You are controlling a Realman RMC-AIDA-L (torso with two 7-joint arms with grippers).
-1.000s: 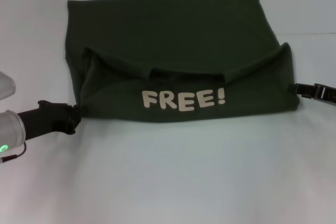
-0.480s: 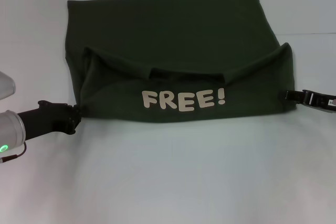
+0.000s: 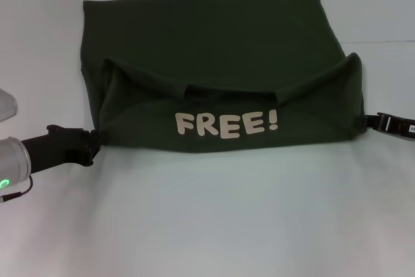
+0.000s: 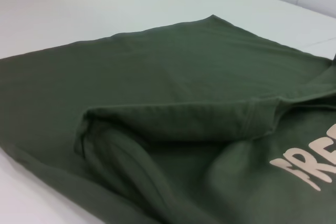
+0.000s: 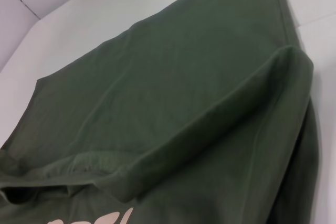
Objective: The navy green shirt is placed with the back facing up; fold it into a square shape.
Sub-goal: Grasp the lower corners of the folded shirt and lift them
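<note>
The navy green shirt (image 3: 214,43) lies spread on the white table (image 3: 214,218). Its near part is turned over toward the back, so the cream "FREE!" lettering (image 3: 227,123) faces me. The turned-over edge sags in the middle and rises at both ends. My left gripper (image 3: 94,141) sits low at the shirt's near left corner, touching the cloth. At the near right edge of the fold is my right gripper (image 3: 368,120), right against the cloth. The left wrist view shows the fold (image 4: 173,121) and part of the lettering (image 4: 310,166). The right wrist view shows the raised fold edge (image 5: 220,114).
Bare white table surrounds the shirt, with a wide free strip in front of it. A thin seam line (image 3: 389,40) runs across the table at the right.
My right gripper dropped lower, pushed in toward the shirt's right edge, then drew back a little. The near right corner of the fold has pulled in slightly. The left arm stayed put.
</note>
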